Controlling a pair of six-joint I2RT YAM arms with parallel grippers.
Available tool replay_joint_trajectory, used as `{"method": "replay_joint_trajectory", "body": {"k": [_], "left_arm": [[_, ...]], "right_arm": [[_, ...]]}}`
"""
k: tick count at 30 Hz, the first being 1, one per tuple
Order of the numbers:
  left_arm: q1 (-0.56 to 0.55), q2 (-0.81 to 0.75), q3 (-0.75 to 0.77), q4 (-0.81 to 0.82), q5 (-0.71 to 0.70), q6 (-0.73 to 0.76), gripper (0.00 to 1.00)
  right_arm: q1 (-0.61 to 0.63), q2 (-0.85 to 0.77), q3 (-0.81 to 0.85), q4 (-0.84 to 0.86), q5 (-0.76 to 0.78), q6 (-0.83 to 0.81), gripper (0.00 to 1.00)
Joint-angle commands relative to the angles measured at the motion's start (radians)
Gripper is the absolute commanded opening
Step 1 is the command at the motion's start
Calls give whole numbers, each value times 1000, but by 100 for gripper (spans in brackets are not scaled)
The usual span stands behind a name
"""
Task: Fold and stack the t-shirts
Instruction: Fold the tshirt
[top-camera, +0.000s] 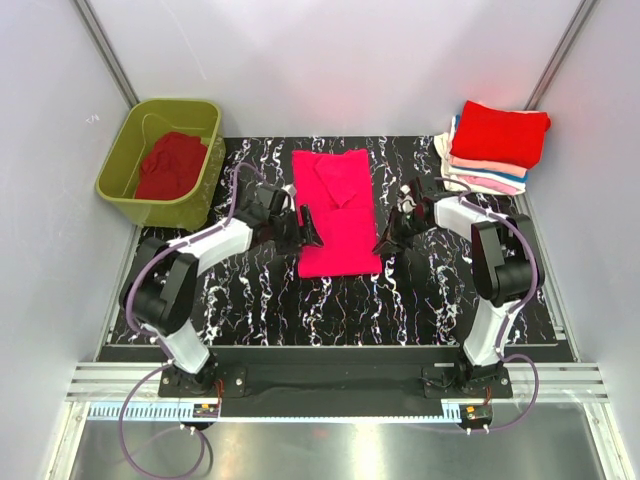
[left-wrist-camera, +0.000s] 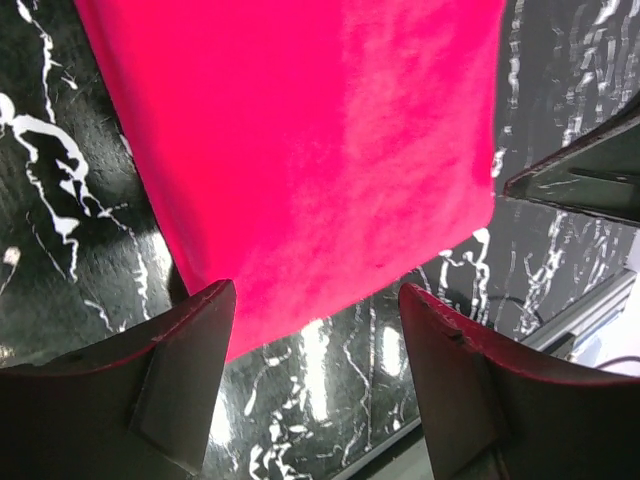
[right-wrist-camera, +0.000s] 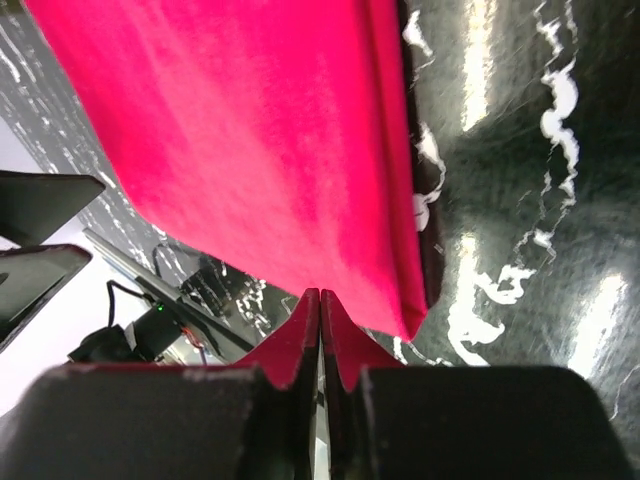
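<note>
1. The pink t-shirt (top-camera: 338, 215) lies in the middle of the counter (top-camera: 260, 300). Its long side runs from the near edge to the far edge.
2. It is bright pink, flat and folded into a long strip.
3. The left gripper (left-wrist-camera: 318, 300) has its fingers wide apart and holds nothing, by the shirt's left edge.
4. The right gripper (right-wrist-camera: 320, 298) has its fingers pressed together, touching the shirt's right edge.
5. The folded t-shirts (top-camera: 495, 150) sit stacked at the far right corner.

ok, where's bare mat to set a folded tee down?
Bare: the near mat strip between magenta tee hem and arm bases; also the far gap between tee and folded stack. Crowded: both tee sides, left gripper and right gripper.
</note>
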Motion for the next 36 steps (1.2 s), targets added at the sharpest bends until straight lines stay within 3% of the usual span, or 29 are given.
{"method": "replay_joint_trajectory", "body": {"k": [1, 3, 9, 14, 15, 16, 17, 18, 21, 29, 36], "left_arm": [[-5, 37, -25, 80, 17, -7, 71], [-5, 48, -51, 84, 8, 2, 70], [-5, 31, -100, 27, -79, 48, 70], [-26, -38, -50, -97, -177, 99, 75], [-34, -50, -23, -120, -197, 106, 76], [-50, -78, -12, -142, -226, 115, 79], [-58, -92, -7, -172, -234, 122, 80], [-64, -107, -13, -180, -239, 119, 80], [-78, -173, -83, -156, -216, 80, 81], [-86, -248, -301, 44, -173, -105, 74], [-86, -173, -354, 163, -130, -167, 70]], "right_arm": [[4, 23, -1, 16, -5, -11, 5], [4, 35, -8, -36, 57, -8, 0], [4, 12, 3, -179, 257, -25, 0], [4, -6, -2, -203, 285, -37, 2], [4, -17, -5, -203, 279, -39, 8], [6, -46, -9, -200, 279, -39, 22], [6, -63, -11, -208, 291, -40, 50], [6, -78, -12, -211, 295, -43, 63], [4, -127, -28, -223, 309, -63, 83], [6, -112, -71, -147, 200, -43, 82], [4, -59, -55, -110, 156, -23, 61]]}}
